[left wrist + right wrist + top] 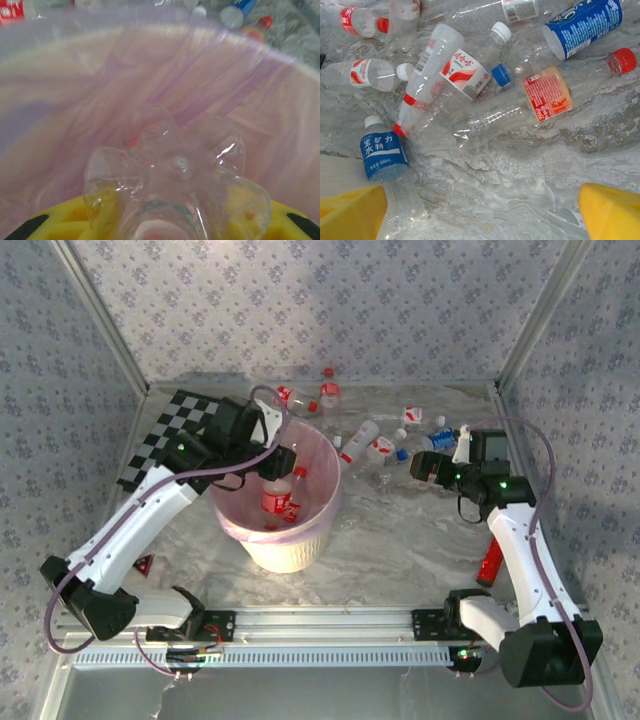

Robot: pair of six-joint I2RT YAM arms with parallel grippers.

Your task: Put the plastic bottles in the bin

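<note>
Bottle point(175, 167), clear petal-based plastic, over lilac-lined bin point(70, 95)

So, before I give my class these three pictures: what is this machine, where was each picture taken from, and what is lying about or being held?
It is a pair of robot arms bolted to the near edge of a marbled table, each ending in a two-finger gripper. The wide picture comes from a fixed camera above and behind the arms. The other two come from a camera on each wrist. The left gripper is closed on a clear plastic bottle, seen base-first, over the bin with its pink liner. The right gripper hangs open above loose bottles lying on the table, with red or blue labels. A chequered board and a red bar lie there too.
</note>
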